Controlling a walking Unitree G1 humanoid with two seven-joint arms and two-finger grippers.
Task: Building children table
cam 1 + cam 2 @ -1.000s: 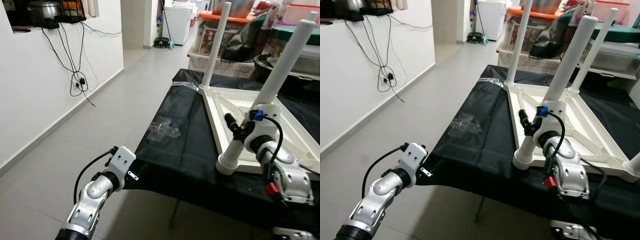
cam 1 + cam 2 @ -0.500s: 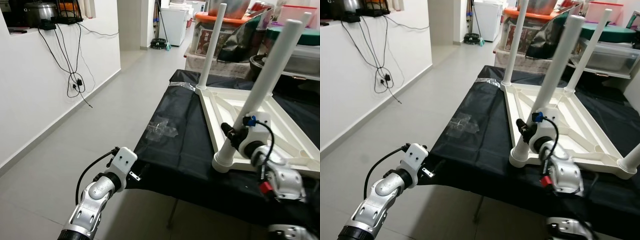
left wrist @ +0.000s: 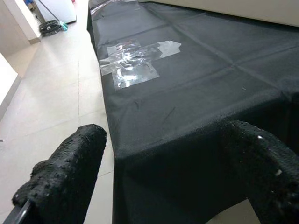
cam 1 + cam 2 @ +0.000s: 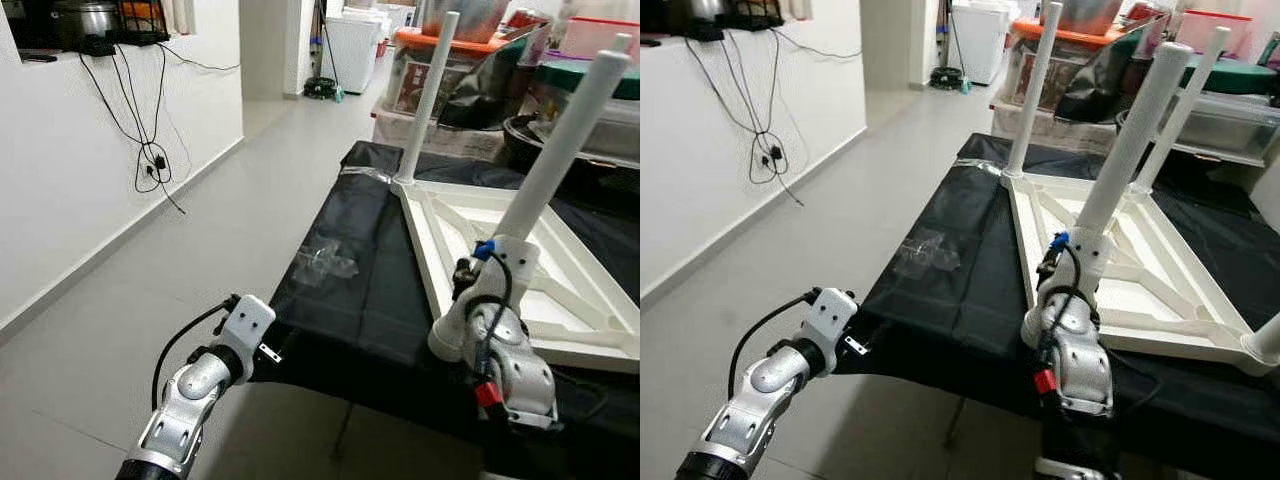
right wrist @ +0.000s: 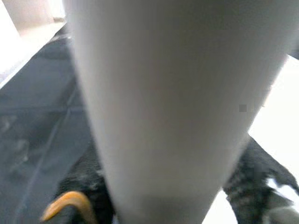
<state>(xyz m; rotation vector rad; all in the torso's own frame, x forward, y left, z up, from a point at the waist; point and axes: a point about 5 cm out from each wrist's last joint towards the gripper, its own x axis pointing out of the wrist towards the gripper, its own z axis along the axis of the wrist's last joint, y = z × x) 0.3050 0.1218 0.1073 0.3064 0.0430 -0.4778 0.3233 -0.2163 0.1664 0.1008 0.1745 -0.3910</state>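
Note:
A white children's table (image 4: 520, 255) lies upside down on a black-covered work table (image 4: 350, 300), with its legs pointing up. My right gripper (image 4: 465, 275) is at the lower part of the near-left leg (image 4: 565, 135). In the right wrist view that leg (image 5: 177, 93) stands between the black fingers (image 5: 254, 170), which are shut on it. Another leg (image 4: 430, 95) stands at the far-left corner. My left gripper (image 3: 163, 154) hangs open just off the work table's near-left corner, holding nothing.
Strips of clear tape are stuck on the black cover, left of the white table. Storage boxes and bins (image 4: 450, 60) crowd the back. Tiled floor (image 4: 200, 230) runs along the left, beside a white wall with hanging cables (image 4: 155, 160).
My right arm has swung left and down around the base of the near-left leg, and its wrist now sits in front of the leg. The left arm has stayed in place.

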